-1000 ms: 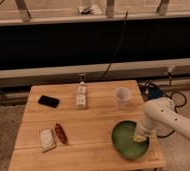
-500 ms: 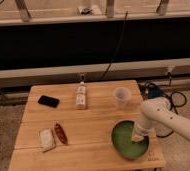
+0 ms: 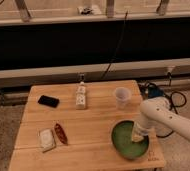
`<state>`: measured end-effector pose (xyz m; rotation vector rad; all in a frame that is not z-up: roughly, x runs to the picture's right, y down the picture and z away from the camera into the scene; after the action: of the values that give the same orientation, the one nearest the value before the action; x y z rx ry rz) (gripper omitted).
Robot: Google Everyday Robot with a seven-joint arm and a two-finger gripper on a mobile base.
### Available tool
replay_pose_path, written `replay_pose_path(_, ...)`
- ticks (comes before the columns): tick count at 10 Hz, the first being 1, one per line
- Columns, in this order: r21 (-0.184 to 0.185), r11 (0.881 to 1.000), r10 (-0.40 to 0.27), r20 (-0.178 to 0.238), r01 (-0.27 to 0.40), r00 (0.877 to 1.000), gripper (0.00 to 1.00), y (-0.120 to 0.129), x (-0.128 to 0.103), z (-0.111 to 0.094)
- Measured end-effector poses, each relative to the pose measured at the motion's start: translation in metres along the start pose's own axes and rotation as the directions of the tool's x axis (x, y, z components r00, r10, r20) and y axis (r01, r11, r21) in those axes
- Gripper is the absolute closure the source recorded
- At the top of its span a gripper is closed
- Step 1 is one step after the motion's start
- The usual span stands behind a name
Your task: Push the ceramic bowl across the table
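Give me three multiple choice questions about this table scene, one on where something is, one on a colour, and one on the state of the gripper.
1. Where does the ceramic bowl sit on the table?
A. the near right corner
B. the far left corner
C. the middle of the far edge

2. What colour is the ceramic bowl?
A. red
B. green
C. white

3. How is the gripper placed?
A. raised high over the black phone
B. shut, reaching down into the bowl at its right side
C. closed around the plastic cup

Answers:
1. A: the bowl lies by the table's near right corner, below the plastic cup.
2. B: its inside is glossy green with a darker rim.
3. B: the arm comes in from the right and the shut gripper ends inside the bowl; the black phone lies far to the left.
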<state>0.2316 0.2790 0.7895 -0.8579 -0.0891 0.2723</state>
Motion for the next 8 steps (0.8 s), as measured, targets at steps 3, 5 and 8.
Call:
replay_pose_path(3,-0.003,1.0,-0.001,0.0,0.001,1.0,0.96,-0.0034,-0.0052,0.0015)
replay_pose_path(5,-0.004,1.0,-0.003,-0.002,0.003,1.0,0.96,-0.0031,-0.0052,-0.0001)
replay_pose_path(8,-0.005,1.0,-0.003,-0.003,0.003,1.0,0.96,-0.0069,-0.0082,0.0031)
